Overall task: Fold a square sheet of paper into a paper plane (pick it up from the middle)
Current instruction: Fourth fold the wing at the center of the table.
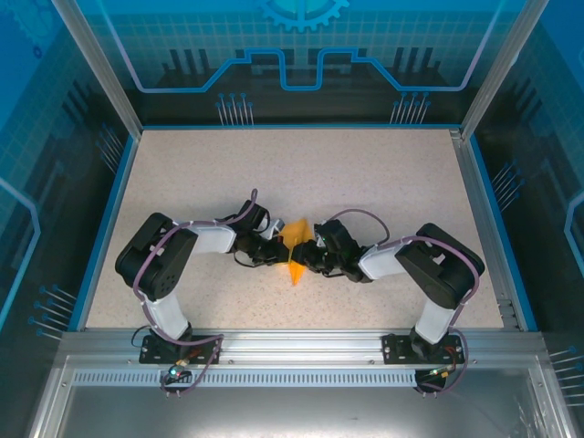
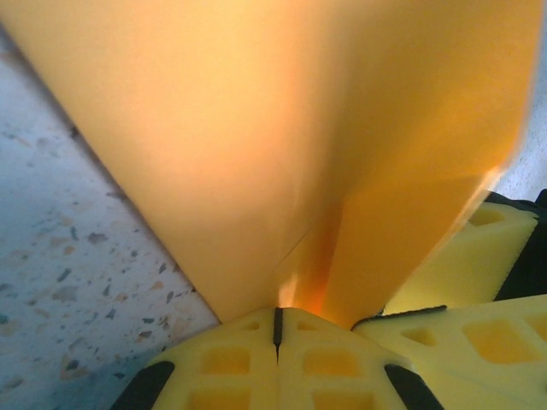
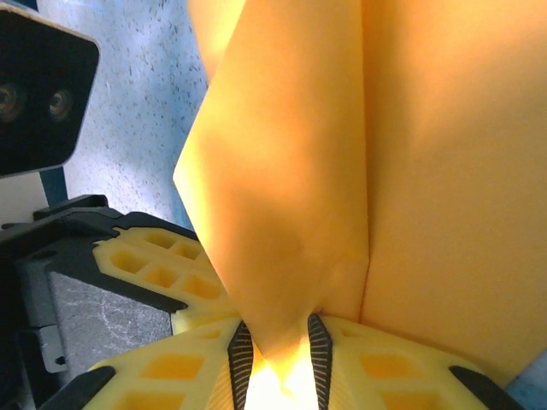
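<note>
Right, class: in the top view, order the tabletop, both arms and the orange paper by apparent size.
Tabletop, largest.
Left arm and right arm look alike, so unranked.
Orange paper, smallest.

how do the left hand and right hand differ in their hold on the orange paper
The left hand has its jaws pressed together on the folded paper; the right hand has its jaws slightly apart, paper in the gap. The left hand reaches in from the paper's left, the right hand from its right. Both are yellow-tipped.
</note>
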`<state>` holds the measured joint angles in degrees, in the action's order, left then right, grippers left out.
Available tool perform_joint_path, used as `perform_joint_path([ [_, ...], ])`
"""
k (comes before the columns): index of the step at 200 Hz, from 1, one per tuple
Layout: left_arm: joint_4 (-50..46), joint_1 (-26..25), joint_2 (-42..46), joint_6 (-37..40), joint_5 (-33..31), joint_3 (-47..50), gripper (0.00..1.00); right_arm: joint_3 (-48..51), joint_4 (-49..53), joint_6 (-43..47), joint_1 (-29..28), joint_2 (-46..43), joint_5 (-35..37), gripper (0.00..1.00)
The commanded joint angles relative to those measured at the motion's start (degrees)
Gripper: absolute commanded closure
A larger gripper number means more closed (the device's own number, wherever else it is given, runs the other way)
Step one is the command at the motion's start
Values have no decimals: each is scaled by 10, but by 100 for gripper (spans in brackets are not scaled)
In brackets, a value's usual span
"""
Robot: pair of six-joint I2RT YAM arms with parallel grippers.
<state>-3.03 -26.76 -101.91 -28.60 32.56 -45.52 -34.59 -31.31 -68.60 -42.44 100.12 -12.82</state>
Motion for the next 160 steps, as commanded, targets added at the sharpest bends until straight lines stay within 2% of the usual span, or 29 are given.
perform_joint_path([
  [1,-36,-2,-24,0,-32,24,99,14,-50,-29,4,8,14,68],
  [75,-28,-1,-22,-2,-28,26,99,42,-63,-73,7,1,38,68],
  [115,-2,1,-14,-15,-10,32,99,46,-61,-78,7,2,40,79],
  [160,-6,2,-13,-14,-7,27,98,48,-76,-78,7,7,35,80],
])
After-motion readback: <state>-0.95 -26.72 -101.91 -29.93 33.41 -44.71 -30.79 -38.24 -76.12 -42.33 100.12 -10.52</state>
